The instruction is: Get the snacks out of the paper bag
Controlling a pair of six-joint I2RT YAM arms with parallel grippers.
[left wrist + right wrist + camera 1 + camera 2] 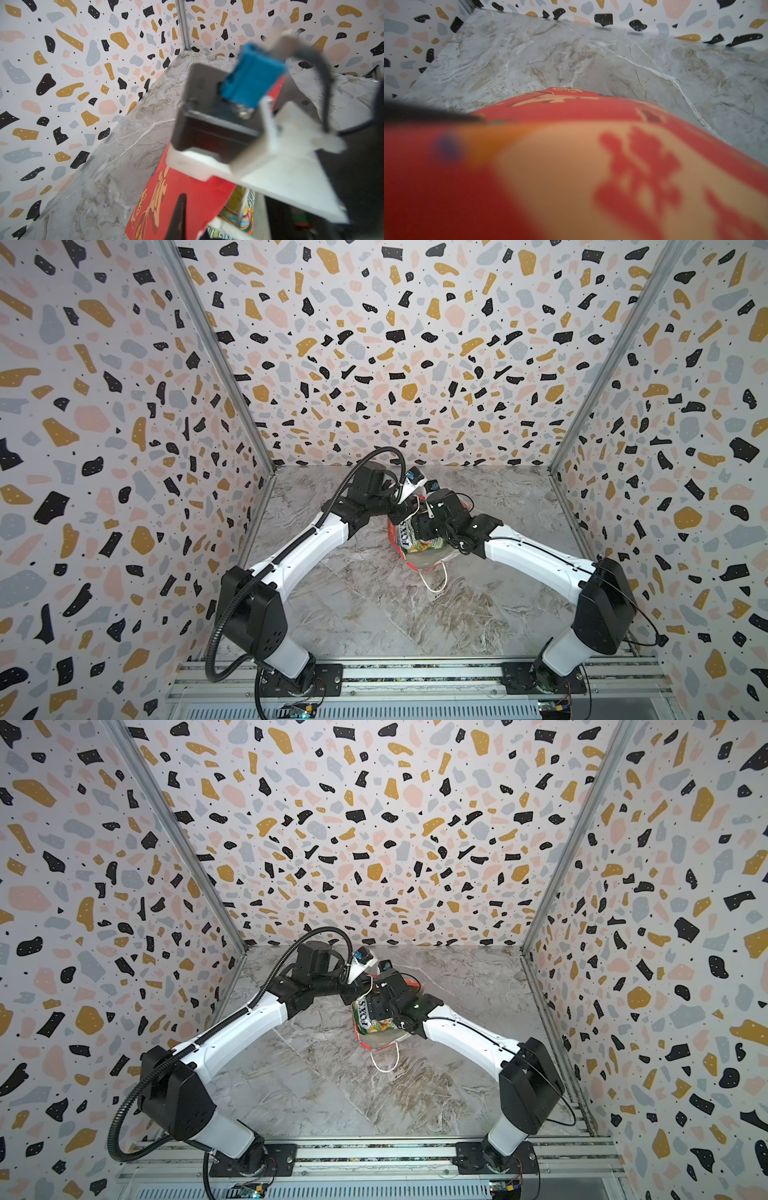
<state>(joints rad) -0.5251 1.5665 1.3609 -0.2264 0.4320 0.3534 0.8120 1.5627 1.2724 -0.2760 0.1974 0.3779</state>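
Observation:
The red paper bag leans at the table's middle, with its white-lined mouth toward the front. A green-and-orange FOX'S snack shows in the mouth. My left gripper is shut on the bag's rim. In the left wrist view one black finger lies on the red outer wall, and snacks show inside. My right gripper reaches into the mouth over the snacks with its jaws wide and its fingertips hidden. The bag's red-and-gold wall fills the right wrist view.
A white cord handle loops onto the marble table in front of the bag. Terrazzo-patterned walls close in the left, back and right. The arms' base rail runs along the front edge.

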